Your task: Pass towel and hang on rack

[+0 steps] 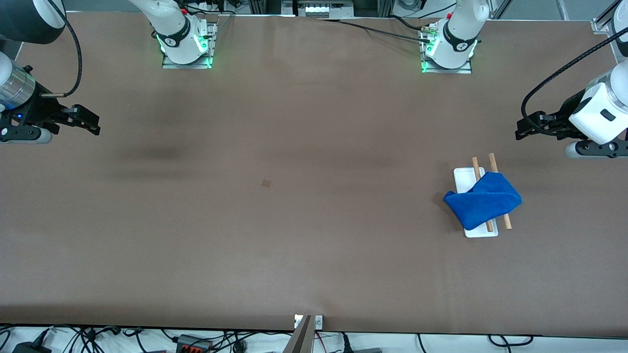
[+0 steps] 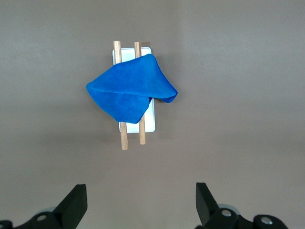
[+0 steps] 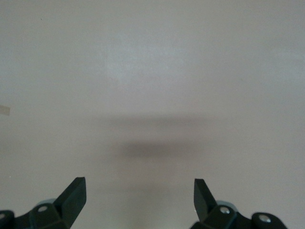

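A blue towel (image 1: 483, 199) lies draped over the two wooden rods of the rack (image 1: 463, 177), which stands toward the left arm's end of the table. The left wrist view shows the towel (image 2: 128, 90) across both rods of the rack (image 2: 148, 124), with its white base under them. My left gripper (image 1: 521, 131) is open and empty, up in the air beside the rack at the table's end; its open jaws show in the left wrist view (image 2: 141, 198). My right gripper (image 1: 93, 125) is open and empty over the right arm's end of the table, also seen in the right wrist view (image 3: 139, 193).
A small brown patch (image 1: 266, 183) lies on the brown table near its middle. Both arm bases (image 1: 186, 44) stand along the table's edge farthest from the front camera. Cables run along the nearest edge.
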Robot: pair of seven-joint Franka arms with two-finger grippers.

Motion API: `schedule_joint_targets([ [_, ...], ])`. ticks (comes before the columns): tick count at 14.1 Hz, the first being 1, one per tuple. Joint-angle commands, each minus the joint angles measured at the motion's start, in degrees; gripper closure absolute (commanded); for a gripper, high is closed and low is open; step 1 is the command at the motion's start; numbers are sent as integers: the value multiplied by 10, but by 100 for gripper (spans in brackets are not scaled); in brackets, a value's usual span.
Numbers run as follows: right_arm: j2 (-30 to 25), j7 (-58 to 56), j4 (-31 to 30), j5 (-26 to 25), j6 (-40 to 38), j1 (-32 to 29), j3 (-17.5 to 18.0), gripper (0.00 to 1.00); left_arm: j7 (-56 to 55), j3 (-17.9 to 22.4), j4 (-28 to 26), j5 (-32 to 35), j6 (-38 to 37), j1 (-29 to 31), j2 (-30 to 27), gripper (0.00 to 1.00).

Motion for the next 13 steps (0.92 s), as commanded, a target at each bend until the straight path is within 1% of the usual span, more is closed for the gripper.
schedule_joint_targets([
  [1, -6, -8, 6, 11, -18, -5, 4, 0, -42, 9, -30, -10, 12, -10, -27, 0],
  [6, -6, -12, 3, 10, -18, -5, 2, 0, -50, 9, -37, -7, 12, -12, -42, 0],
  [13, -5, -15, 5, 9, -19, -3, 5, 0, -50, 8, -37, -10, 8, -20, -42, 0],
])
